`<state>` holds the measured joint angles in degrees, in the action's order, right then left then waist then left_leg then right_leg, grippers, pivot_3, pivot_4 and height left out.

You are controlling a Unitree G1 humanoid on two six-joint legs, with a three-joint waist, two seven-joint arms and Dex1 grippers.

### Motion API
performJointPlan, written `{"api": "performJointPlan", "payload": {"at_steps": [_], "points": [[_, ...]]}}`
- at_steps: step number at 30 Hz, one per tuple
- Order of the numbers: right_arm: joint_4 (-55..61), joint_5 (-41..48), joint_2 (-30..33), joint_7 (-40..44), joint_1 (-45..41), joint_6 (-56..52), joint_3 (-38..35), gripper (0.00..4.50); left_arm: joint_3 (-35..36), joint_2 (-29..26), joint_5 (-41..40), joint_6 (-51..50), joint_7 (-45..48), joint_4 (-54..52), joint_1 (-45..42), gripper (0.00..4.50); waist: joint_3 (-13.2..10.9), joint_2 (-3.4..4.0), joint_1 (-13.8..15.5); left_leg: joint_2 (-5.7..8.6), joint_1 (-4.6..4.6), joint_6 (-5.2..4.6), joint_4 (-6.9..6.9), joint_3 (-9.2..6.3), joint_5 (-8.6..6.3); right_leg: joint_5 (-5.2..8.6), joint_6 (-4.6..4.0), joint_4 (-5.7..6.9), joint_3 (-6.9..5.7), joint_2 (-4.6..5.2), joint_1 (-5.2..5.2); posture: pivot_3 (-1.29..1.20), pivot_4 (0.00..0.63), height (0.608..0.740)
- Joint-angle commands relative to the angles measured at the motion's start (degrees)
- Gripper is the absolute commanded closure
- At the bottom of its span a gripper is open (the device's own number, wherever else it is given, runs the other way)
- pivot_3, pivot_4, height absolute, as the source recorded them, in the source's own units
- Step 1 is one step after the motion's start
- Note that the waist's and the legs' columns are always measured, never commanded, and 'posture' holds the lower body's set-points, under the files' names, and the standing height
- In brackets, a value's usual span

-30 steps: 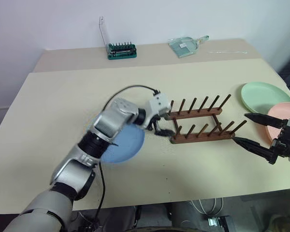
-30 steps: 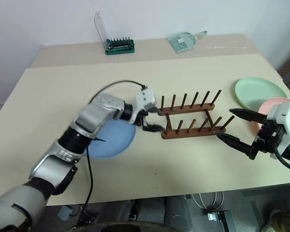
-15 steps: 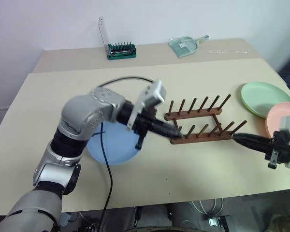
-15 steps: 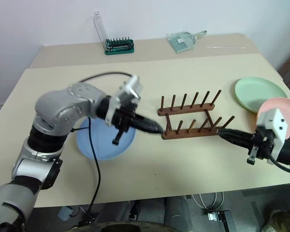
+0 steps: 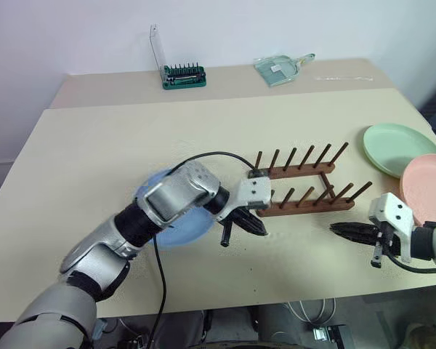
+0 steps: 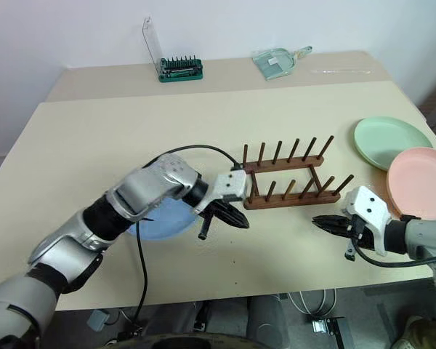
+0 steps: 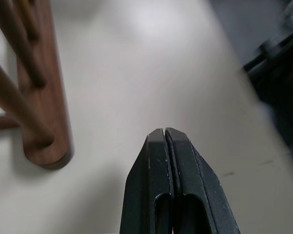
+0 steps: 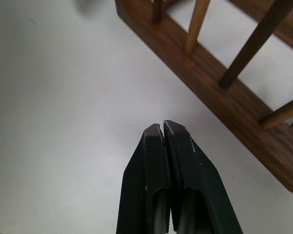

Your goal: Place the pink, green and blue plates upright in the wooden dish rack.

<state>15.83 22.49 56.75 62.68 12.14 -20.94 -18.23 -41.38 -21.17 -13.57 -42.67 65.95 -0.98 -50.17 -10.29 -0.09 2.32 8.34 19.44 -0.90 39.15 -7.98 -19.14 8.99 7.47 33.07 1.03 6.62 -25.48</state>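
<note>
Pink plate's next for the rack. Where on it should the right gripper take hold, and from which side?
Grip the pink plate by its rim, likely the near-left edge facing the right gripper. It lies flat on the table, overlapping the green plate on the far side, so only the raised lip offers purchase. The shut fingers must open first.

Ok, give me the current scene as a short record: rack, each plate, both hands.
rack: empty, standing mid-table
blue plate: flat on the table, left of the rack, partly under the left arm
green plate: flat, right of the rack
pink plate: flat, overlapping the green plate's near edge
left hand: shut, empty, at the rack's near left corner
right hand: shut, empty, low in front of the rack's right end
plates racked: none
</note>
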Motion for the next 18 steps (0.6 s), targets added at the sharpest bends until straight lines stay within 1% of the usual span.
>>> {"api": "performJointPlan", "payload": {"at_steps": [1, 2, 4, 6, 11, 15, 18], "points": [[-1.26, -2.42, -0.40, -1.16, -1.83, 2.73, 0.95, 4.43, -2.00, 3.70, 5.62, 4.51, -3.36, 3.18, -1.86, 4.50, -0.01, -0.01, 0.00, 0.00, 0.01, 0.00, 0.00, 0.00, 0.00, 0.00, 0.00, 0.00, 0.00, 0.00, 0.00, 0.00, 0.150, 0.740], [-1.71, -3.08, -0.55, -1.46, -2.50, 3.65, 1.47, 4.43, -2.49, 5.01, 7.23, 4.85, -4.76, 4.91, -2.17, 4.50, 0.00, -0.01, 0.03, 0.00, 0.00, 0.00, 0.00, 0.00, 0.00, 0.00, 0.01, 0.01, 0.00, 0.00, 0.00, 0.00, 0.150, 0.740], [-2.83, -4.10, -0.97, -2.37, -4.09, 4.61, 2.42, 4.43, -4.10, 5.93, 11.56, 8.07, -6.92, 7.48, -2.44, 4.50, -0.01, -0.02, 0.01, 0.00, -0.01, 0.00, 0.00, 0.00, 0.00, 0.00, 0.01, 0.01, 0.00, 0.00, 0.01, 0.00, 0.150, 0.740], [-4.45, -5.88, -1.02, -2.97, -5.41, 5.96, 3.76, 4.43, -4.28, 6.66, 13.60, 8.95, -7.80, 8.60, -2.27, 4.50, -0.01, -0.01, -0.19, -0.01, -0.03, 0.00, -0.01, 0.01, 0.01, 0.00, 0.01, 0.02, 0.00, -0.01, 0.00, 0.00, 0.150, 0.740], [-9.40, -11.52, -1.11, -5.34, -8.94, 10.62, 7.55, 4.43, -3.49, 7.06, 17.16, 11.62, -9.17, 11.19, -2.49, 4.50, 0.00, -0.01, -0.06, -0.02, -0.04, 0.01, 0.01, 0.01, 0.01, 0.00, 0.01, 0.02, 0.00, -0.04, 0.02, 0.00, 0.150, 0.740], [-12.97, -13.30, -2.31, -6.40, -13.23, 13.46, 9.66, 4.43, -1.96, 8.48, 19.76, 15.10, -12.18, 16.14, -3.73, 4.50, 0.02, 0.02, -0.12, -0.02, -0.07, 0.01, 0.02, 0.02, 0.02, -0.01, 0.01, 0.04, 0.00, -0.04, 0.04, 0.00, 0.150, 0.740], [-16.09, -15.14, -2.64, -7.27, -15.84, 16.26, 10.94, 4.43, -1.61, 9.00, 21.07, 17.13, -12.26, 18.22, -4.05, 4.50, 0.01, 0.02, -0.13, -0.02, -0.08, 0.04, 0.01, 0.02, 0.03, -0.01, 0.01, 0.05, 0.01, -0.06, 0.03, 0.00, 0.150, 0.740]]}}
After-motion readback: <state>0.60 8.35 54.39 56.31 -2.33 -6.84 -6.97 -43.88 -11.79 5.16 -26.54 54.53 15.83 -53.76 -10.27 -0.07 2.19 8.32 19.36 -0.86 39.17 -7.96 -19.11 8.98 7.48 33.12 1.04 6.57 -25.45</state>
